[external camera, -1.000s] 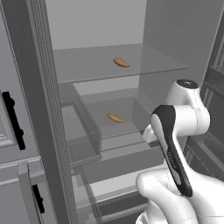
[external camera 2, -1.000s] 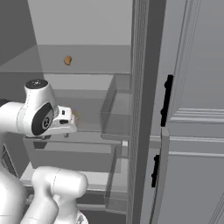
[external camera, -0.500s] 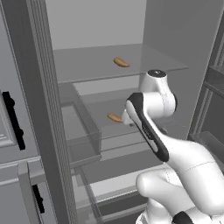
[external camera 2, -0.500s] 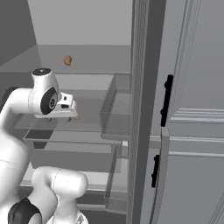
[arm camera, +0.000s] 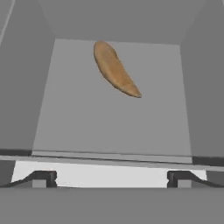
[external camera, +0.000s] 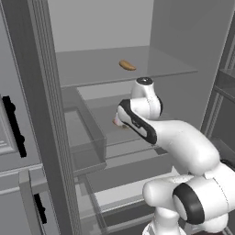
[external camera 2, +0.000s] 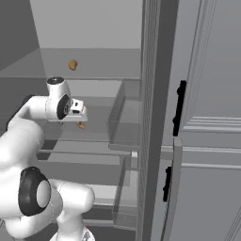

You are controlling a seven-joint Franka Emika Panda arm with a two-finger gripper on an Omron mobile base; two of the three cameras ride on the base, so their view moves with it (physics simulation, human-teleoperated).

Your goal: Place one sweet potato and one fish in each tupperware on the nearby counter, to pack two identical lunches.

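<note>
Inside the open fridge, the arm [external camera: 174,137] is reaching in over the clear drawer [external camera: 85,137] on the middle level, and this looks like the very first step: going for a sweet potato [arm camera: 114,70]. The claw [arm camera: 111,177] is spread fully wide and holds nothing, its two fingertips [arm camera: 41,178] set far apart at the bottom of the hand view. Dead ahead of it lies the tuber, flat on the grey drawer floor [arm camera: 87,127], slanted, fat end away and thin tip pointing back and to one side. It is ahead of the fingers, apart from them, not yet between them. A second sweet potato [external camera: 127,65] sits on the glass shelf [external camera: 92,69] above, well clear of the hand. Next move, as I judge it: push forward and down until the fingers straddle the tuber across its narrow width, then close. The slant may call for a roll of the wrist first.
</note>
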